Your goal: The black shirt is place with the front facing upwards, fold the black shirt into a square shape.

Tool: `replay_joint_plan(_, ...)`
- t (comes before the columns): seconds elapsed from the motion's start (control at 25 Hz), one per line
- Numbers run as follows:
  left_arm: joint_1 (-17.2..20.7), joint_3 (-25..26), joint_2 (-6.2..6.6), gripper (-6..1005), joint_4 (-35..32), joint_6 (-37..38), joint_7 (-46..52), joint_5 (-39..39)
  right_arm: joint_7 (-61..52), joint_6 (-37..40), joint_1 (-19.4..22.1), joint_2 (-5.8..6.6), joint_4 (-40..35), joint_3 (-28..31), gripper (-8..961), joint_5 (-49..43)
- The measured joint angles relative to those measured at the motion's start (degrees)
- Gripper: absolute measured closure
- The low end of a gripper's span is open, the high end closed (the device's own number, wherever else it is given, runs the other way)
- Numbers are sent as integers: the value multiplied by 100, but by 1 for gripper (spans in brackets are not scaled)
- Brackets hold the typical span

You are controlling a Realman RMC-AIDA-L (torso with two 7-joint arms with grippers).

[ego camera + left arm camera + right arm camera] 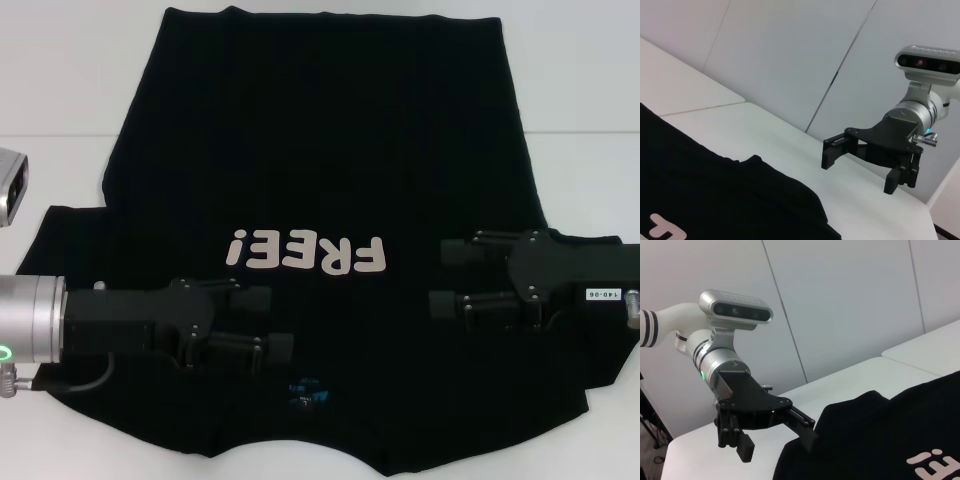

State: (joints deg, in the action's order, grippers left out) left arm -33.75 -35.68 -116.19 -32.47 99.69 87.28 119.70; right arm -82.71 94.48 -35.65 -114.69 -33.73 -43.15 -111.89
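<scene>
We see the white table first, and nearly all of its middle is covered by the black shirt, which lies spread flat with its front up, the hem at the far side and the collar at the near edge. Both sleeves reach out sideways toward the table's left and right borders. Above the shirt's near left part hangs the left gripper, its two fingers spread apart with nothing between them, pointing inward toward the collar. Opposite it, over the near right part, the right gripper hangs the same way, fingers apart and empty, pointing inward. Between them runs the off-white "FREE!" lettering, upside down from our side. Smallest is the blue neck label, at the collar.
</scene>
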Motion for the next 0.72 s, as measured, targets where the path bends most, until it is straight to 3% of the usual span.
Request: replay_joint_plan(0.72, 0, 113, -27, 73, 17, -73, 25, 0, -16, -28, -21, -17, 33, 21, 71, 1)
